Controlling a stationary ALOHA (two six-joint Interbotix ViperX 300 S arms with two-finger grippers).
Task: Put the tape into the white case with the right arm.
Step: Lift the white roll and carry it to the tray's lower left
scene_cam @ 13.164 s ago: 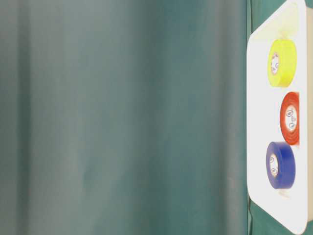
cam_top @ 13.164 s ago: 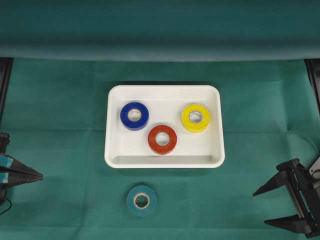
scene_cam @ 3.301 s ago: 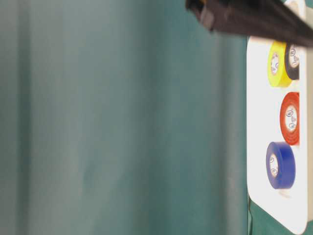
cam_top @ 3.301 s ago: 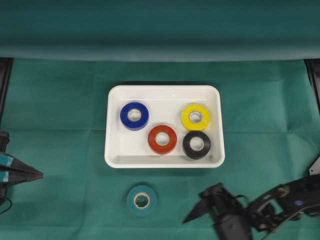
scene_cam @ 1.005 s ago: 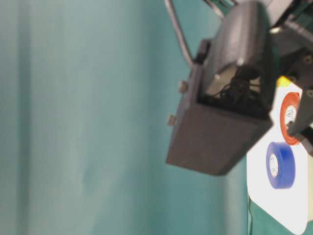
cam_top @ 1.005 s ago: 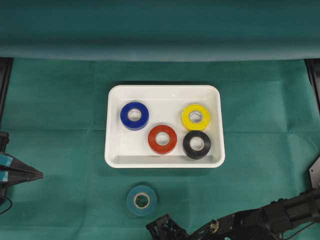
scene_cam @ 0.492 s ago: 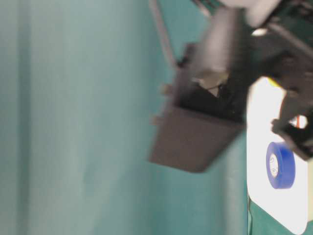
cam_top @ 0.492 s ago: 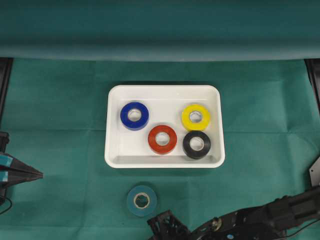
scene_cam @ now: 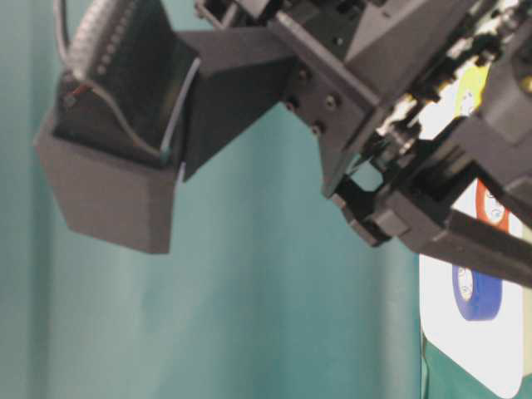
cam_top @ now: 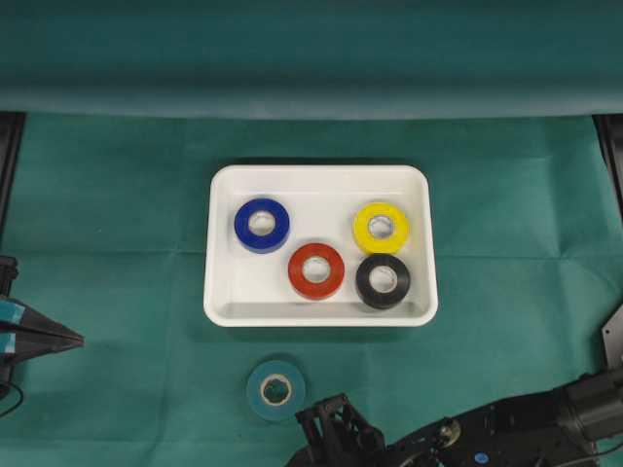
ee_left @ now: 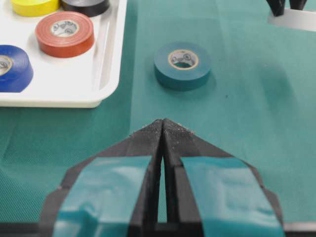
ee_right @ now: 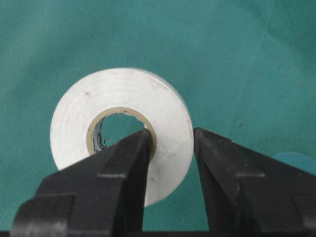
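right gripper [ee_right: 170,143] is pinching a white tape roll [ee_right: 121,131], one finger through the core hole, the other on the outer wall, so the grab looks done and the carry to the case comes next. in the overhead view the right arm [cam_top: 506,438] lies along the near edge of the green cloth [cam_top: 117,195], reaching left; the white roll itself isn't visible there, probably hidden under the gripper head. white case [cam_top: 320,177] sits mid-cloth, holding blue [cam_top: 261,225], red [cam_top: 315,270], yellow [cam_top: 381,228] and black [cam_top: 383,280] rolls. a teal roll [cam_top: 275,390] lies on the cloth just off the case's near edge, beside the arm. next move, my guess: lift clear, pass over the near rim, drop into the bare near-left corner of the case without knocking the others. left gripper [ee_left: 163,129] is parked at the left edge, fingers pressed together, empty.
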